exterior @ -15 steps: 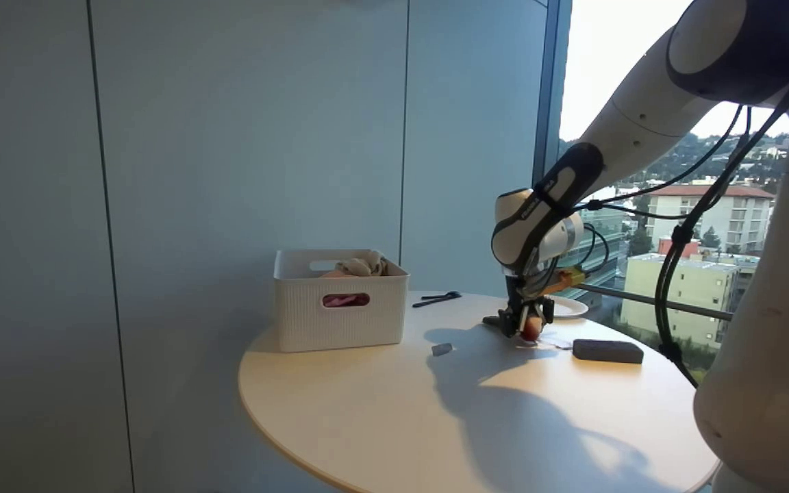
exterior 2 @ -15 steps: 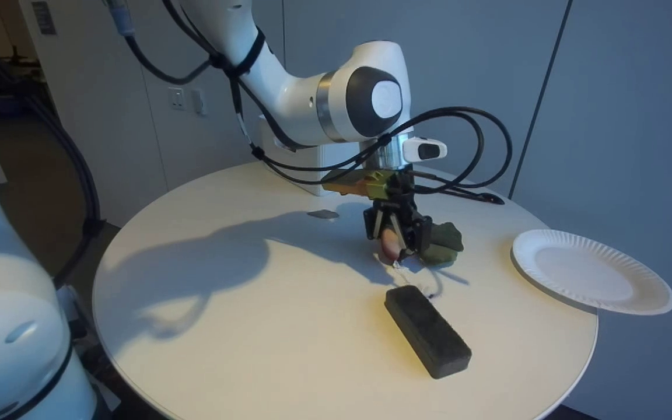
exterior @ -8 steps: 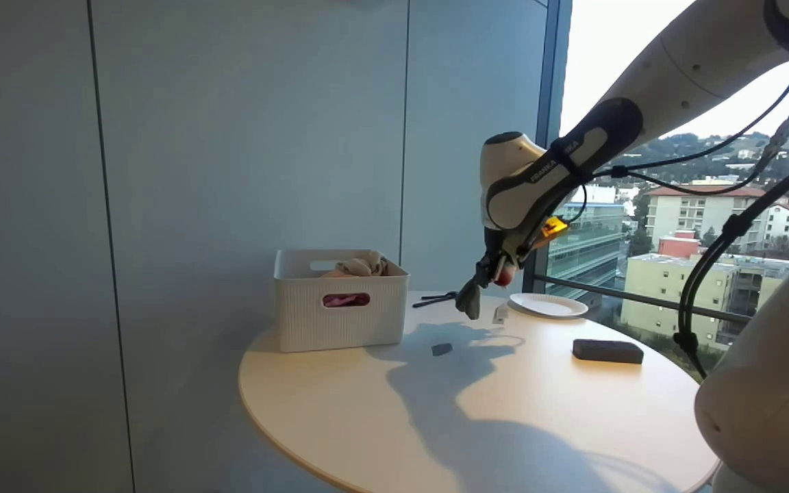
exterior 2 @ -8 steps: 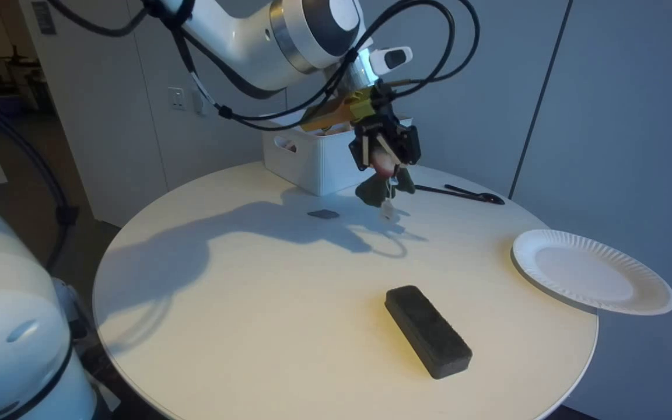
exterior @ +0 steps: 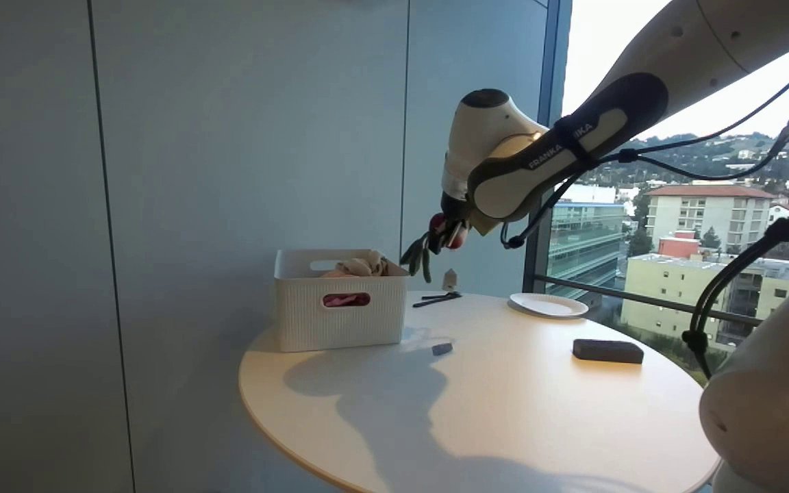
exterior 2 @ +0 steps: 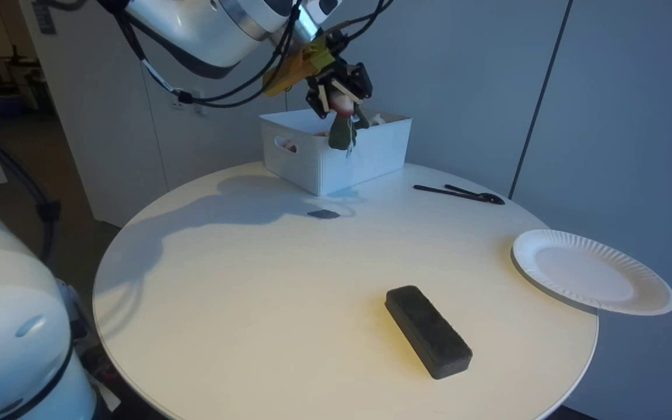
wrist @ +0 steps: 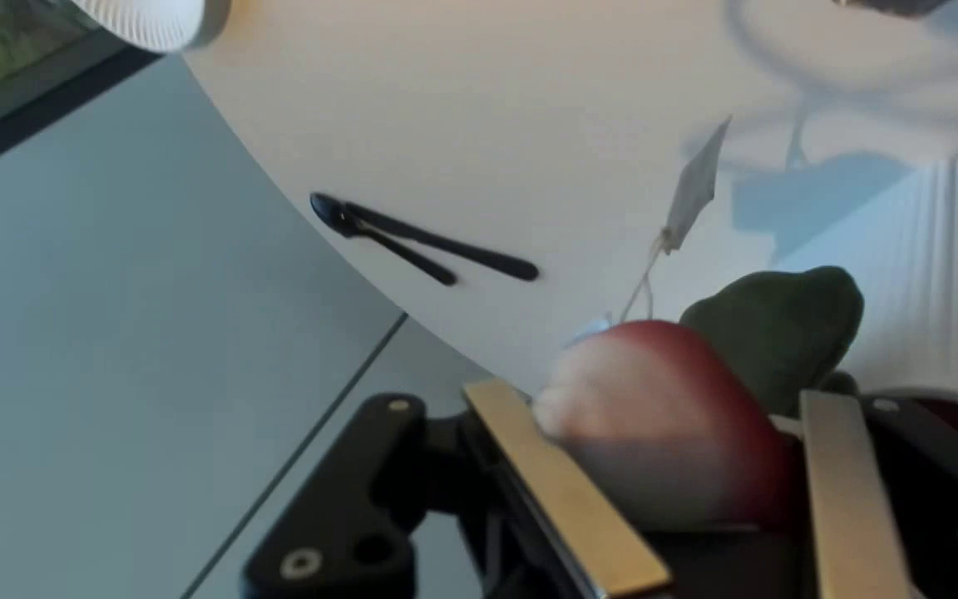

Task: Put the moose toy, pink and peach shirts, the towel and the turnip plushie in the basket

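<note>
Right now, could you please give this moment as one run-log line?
end effector: gripping turnip plushie | position: aloft near basket | contents: beige cloth inside | placement: pending

Smooth grey-blue wall panels (exterior: 251, 137), split by dark vertical seams (exterior: 110, 233), stand behind a pale round table (exterior 2: 289, 280). Beside them, a large window (exterior: 641, 274) with a dark frame (exterior: 555, 61) shows bright sky (exterior: 600, 41), a wooded hillside (exterior: 689, 159) and pale buildings (exterior: 716, 213). The table is warmly lit in part, crossed by a blue-grey shadow (exterior: 394, 411). In an exterior view, brownish floor (exterior 2: 73, 181) runs into a dim opening (exterior 2: 15, 64).
</note>
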### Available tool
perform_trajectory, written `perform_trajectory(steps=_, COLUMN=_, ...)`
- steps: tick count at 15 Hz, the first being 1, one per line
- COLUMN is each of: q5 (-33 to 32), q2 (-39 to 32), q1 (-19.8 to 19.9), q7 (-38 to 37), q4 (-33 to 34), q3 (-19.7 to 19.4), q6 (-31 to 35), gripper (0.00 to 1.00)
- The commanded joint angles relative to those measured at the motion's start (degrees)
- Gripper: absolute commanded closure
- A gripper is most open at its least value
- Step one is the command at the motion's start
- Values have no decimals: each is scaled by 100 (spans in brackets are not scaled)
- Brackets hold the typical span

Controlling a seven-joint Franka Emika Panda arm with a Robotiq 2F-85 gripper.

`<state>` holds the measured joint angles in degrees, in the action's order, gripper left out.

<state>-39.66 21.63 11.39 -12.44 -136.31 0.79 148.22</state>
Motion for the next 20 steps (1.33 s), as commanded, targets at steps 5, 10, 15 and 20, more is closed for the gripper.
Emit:
perform_trajectory(steps=5, q5=-1192, q2=-1782, q1=-82, q7=-566, q4=1954, q3=778, q6=1505, gripper=97)
perform_trajectory(steps=10, q5=-1008, q2=-2925, q1=-194, q7=-821, q4=2398, q3=773, q6=997, gripper=86)
perform_trajectory(steps=15, q5=-1241, q2=-3069, q1=-226, q7=-770, q4=2289, q3=780, q6=1383, gripper=45)
perform_trajectory(steps=20, q5=-1046, q2=-1949, q1=-108, q7=-728, q4=1782, q3=779, q6=2604, gripper=8)
